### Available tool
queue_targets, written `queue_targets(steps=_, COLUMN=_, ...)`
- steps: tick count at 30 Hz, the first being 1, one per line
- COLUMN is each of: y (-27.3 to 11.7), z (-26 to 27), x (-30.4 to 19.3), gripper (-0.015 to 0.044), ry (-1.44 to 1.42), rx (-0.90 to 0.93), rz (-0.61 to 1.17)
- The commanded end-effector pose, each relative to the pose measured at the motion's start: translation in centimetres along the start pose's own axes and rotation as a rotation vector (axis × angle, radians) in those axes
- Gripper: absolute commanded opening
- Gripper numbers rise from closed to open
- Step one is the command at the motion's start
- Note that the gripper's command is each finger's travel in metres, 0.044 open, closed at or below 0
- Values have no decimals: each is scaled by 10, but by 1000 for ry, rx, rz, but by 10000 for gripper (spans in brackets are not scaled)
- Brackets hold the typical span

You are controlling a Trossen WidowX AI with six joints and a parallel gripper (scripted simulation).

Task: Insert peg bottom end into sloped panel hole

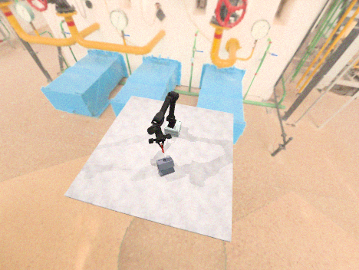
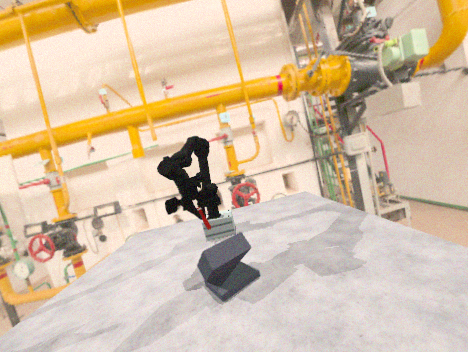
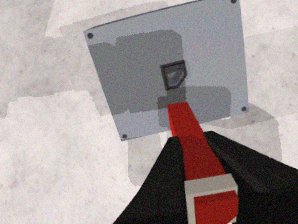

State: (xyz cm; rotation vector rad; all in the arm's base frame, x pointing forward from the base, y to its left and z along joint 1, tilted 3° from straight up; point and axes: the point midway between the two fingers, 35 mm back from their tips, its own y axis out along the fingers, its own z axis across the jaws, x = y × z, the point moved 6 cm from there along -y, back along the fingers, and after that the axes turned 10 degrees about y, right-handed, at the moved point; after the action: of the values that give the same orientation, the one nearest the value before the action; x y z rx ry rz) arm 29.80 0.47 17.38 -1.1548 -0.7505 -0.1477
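Observation:
A red peg (image 1: 163,148) (image 2: 204,219) (image 3: 189,132) is held by my gripper (image 1: 160,142) (image 2: 199,208) (image 3: 190,143), which is shut on it. The peg tilts, its lower end in the air. The grey sloped panel (image 1: 166,166) (image 2: 225,254) (image 3: 212,45) stands in front of the arm. Its hole (image 3: 174,75) is dark-rimmed, with flat sides and one cut corner. In the wrist view the peg's far end shows just below the hole, over the panel's lower part, and is outside the hole. The gap between peg and panel is hard to judge.
The panel stands on a dark base plate (image 2: 239,281) on the pale table (image 1: 134,203) (image 2: 340,305). The arm's light base block (image 1: 173,130) (image 2: 219,231) is behind the panel. Dark screws (image 3: 90,35) (image 3: 244,108) mark the panel's corners. Shadows cross the panel's face.

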Motion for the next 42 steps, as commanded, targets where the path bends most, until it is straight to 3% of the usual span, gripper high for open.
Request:
queue_targets(steps=1, y=7, z=-1, x=-2, gripper=0, ry=-15, rx=7, rz=-3)
queue_targets(steps=42, y=48, z=-7, x=-2, gripper=0, ry=-91, rx=3, rz=-68)
